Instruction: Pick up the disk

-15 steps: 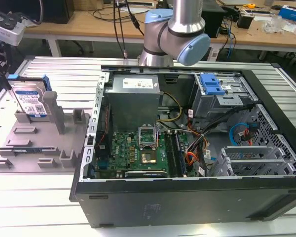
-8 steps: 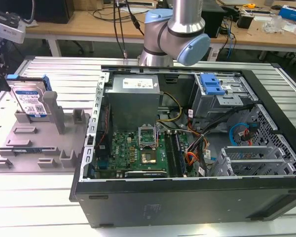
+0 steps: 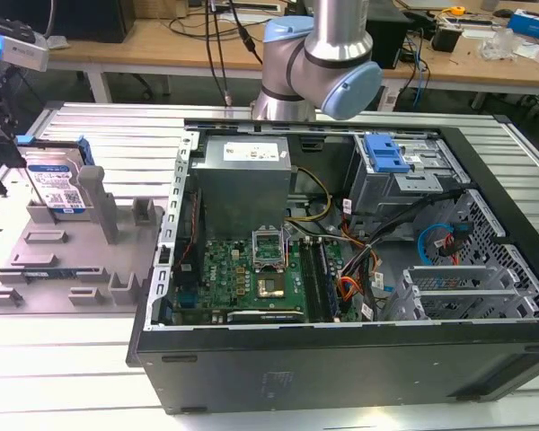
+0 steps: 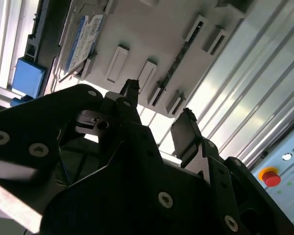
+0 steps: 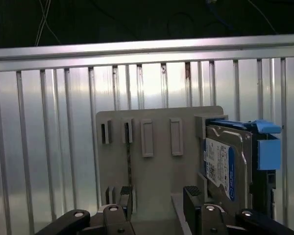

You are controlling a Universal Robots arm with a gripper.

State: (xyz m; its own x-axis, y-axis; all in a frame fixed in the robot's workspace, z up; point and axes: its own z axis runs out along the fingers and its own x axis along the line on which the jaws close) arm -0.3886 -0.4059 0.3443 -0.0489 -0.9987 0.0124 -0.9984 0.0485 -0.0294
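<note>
The gripper [image 5: 159, 201] hangs open and empty over the tray [image 5: 157, 161], its two fingers apart. One disk [image 5: 219, 166] stands on edge at the tray's corner, outside the fingers. The single tray sits on a ribbed metal table [image 3: 72, 359] beside one open computer case [image 3: 341, 269]. Wooden benches [image 3: 162, 45] stand behind.

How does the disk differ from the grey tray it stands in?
The disk is silver metal with a blue-and-white label; the tray is plain grey plastic. The disk stands on edge; the tray lies flat. The disk is far smaller than the tray. Both sit apart from the open pincer.
</note>
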